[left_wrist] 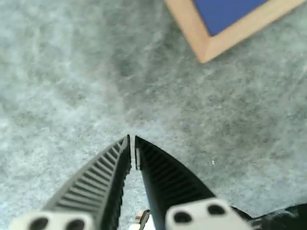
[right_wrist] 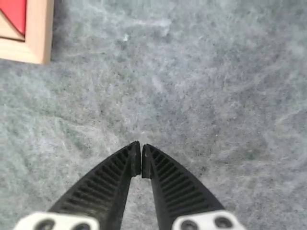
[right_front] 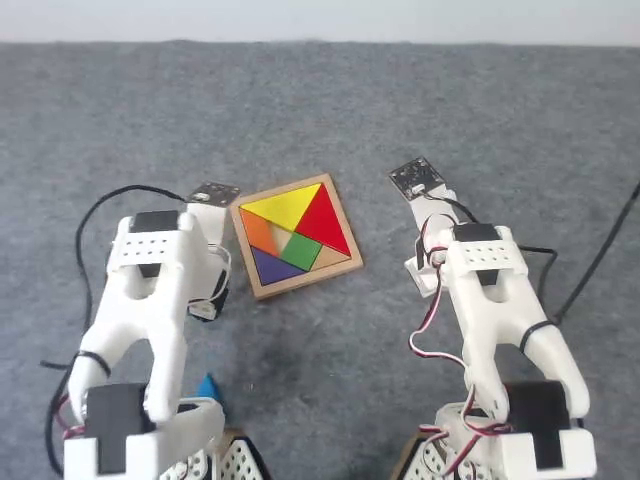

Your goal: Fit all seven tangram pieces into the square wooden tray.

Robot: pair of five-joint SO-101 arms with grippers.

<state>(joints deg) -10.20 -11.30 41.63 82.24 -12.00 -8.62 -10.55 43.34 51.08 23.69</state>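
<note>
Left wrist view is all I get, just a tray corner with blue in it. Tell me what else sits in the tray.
Observer: The high view shows the tray also holding a yellow piece, a red piece, an orange piece and a green piece.
Operator: Report the right end effector.
Observer: The right end effector is shut and empty over the cloth, apart from the tray.
Operator: Check for strays.
Observer: A small blue triangular thing lies at the base of the left arm; I cannot tell whether it is a piece.
</note>
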